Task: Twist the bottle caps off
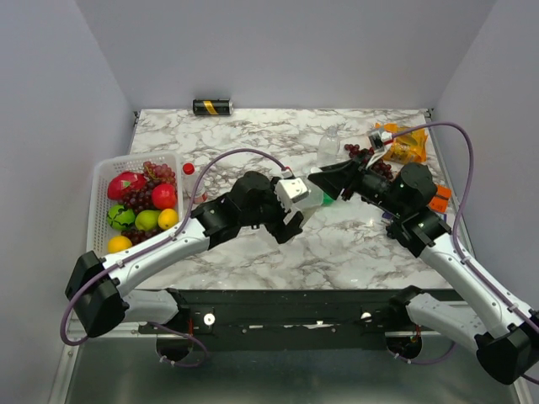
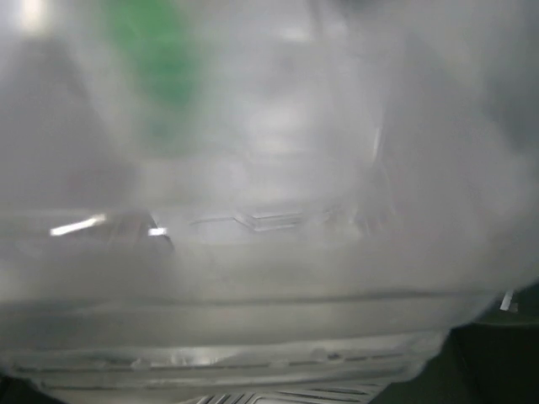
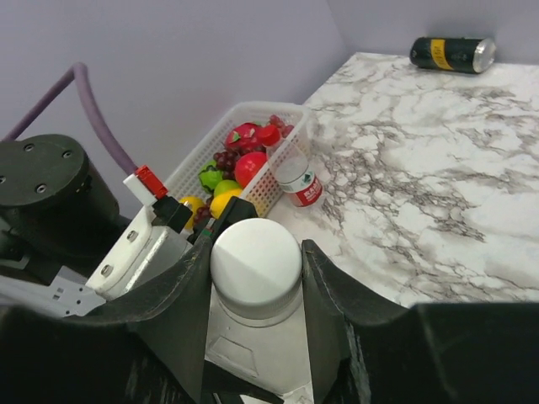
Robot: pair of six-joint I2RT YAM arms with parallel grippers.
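Observation:
A large clear bottle (image 1: 310,199) (image 2: 269,210) is held above the table's middle, and my left gripper (image 1: 295,206) is shut on its body. The body fills the left wrist view and hides the fingers. Its white cap (image 3: 255,268) sits between the two black fingers of my right gripper (image 3: 255,249) (image 1: 325,179), which press it from both sides. A small clear red-labelled bottle (image 3: 296,172) (image 1: 188,168) with a red cap stands beside the basket. Another clear bottle (image 1: 328,148) stands at the back right. A bit of green (image 1: 327,199) shows under the right gripper.
A white basket (image 1: 99,177) (image 3: 253,109) of toy fruit stands at the left. A black-and-gold can (image 1: 212,107) (image 3: 452,53) lies at the back edge. An orange snack bag (image 1: 406,143) and dark grapes (image 1: 362,154) lie at the back right.

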